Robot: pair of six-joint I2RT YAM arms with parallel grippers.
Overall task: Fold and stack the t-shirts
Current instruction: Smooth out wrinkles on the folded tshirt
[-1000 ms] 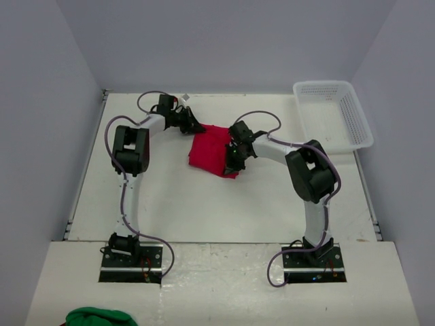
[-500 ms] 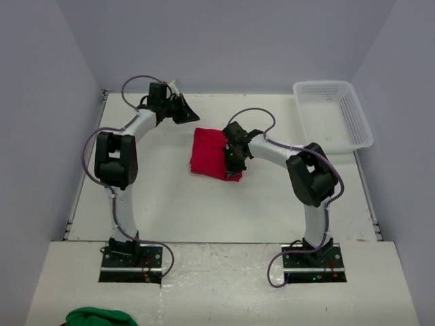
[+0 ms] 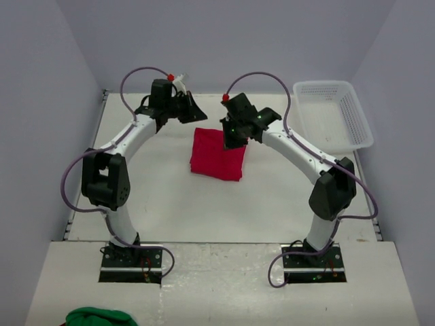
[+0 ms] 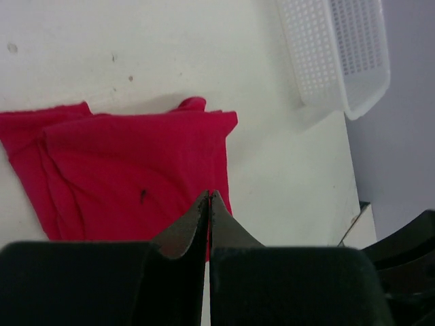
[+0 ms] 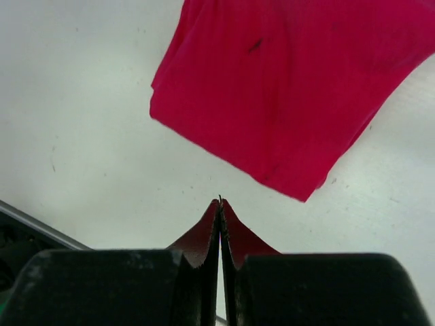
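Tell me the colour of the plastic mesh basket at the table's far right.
White all over; the white plastic mesh basket shows best in the top external view.

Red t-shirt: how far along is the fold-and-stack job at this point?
Done: the red t-shirt lies folded into a rectangle on the table. In hand: nothing; the left pincer and right pincer are shut, empty, off the cloth. Left: stacking; no other folded shirt shows.
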